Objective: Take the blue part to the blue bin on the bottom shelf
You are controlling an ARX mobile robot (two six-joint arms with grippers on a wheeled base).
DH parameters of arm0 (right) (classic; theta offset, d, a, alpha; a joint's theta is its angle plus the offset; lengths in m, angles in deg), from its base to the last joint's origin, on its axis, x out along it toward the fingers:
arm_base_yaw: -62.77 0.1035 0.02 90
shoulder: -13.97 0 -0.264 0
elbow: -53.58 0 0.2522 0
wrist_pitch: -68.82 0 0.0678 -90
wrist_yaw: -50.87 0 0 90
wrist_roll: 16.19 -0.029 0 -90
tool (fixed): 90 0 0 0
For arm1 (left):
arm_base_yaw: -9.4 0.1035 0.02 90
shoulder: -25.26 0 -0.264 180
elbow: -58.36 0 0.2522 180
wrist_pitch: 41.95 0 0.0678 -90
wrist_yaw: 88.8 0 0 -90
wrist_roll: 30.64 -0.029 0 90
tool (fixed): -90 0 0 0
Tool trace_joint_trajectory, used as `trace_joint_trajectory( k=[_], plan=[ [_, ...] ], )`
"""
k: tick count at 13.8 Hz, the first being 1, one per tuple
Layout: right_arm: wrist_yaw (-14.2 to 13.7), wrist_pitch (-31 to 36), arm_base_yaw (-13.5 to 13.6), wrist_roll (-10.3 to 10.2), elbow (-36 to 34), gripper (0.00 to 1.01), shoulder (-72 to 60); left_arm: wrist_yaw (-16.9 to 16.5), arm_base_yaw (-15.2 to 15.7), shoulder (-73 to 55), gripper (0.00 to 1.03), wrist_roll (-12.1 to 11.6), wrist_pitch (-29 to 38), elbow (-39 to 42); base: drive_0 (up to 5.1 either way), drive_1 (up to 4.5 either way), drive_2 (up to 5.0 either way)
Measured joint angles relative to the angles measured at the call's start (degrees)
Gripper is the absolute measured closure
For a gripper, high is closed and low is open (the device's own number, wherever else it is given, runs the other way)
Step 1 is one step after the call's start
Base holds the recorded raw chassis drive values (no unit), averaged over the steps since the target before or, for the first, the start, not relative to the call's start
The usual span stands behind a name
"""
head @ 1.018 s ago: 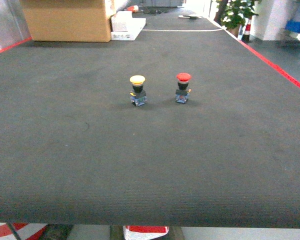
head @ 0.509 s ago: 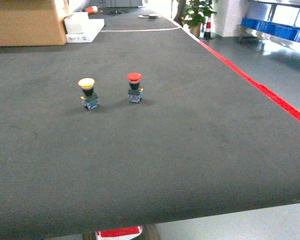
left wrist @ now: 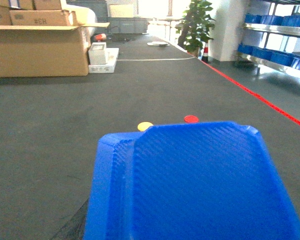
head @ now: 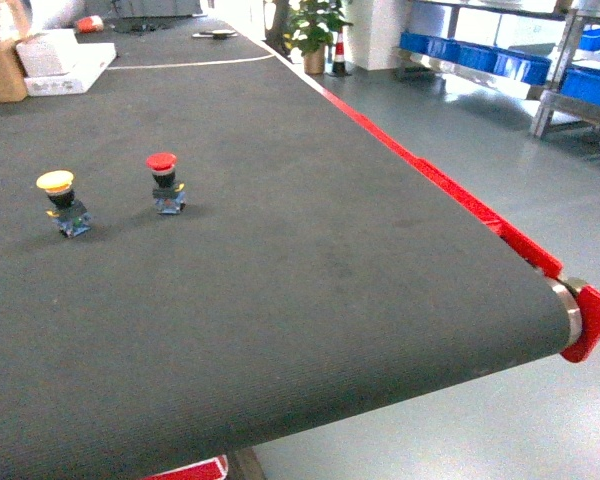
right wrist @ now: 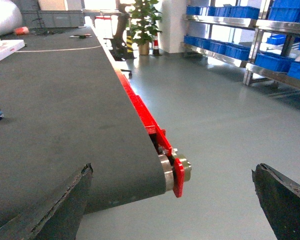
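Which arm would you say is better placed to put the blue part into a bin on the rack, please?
Probably left: the blue part fills its wrist view, seemingly in its grasp. The right pincer is open and empty.

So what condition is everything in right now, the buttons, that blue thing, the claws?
Yellow push button: upright on the dark belt, untouched.
Red push button: upright on the belt, right of the yellow one, apart from it.
Blue part: held up close under the left wrist camera, above the belt.
Cardboard box: flaps open.
Right gripper: open, empty.
Left gripper: hidden by the blue part.
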Motion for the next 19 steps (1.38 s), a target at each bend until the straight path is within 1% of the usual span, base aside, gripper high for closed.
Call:
trace_joint_trajectory(
  k=[19],
  plan=[
    [0.0, 0.0, 0.0, 0.0, 0.0, 0.03, 0.0, 0.0, 0.0, -0.04, 0.59, 0.02, 0.0, 0.0, -1.6, -1.57, -1.6]
  ],
)
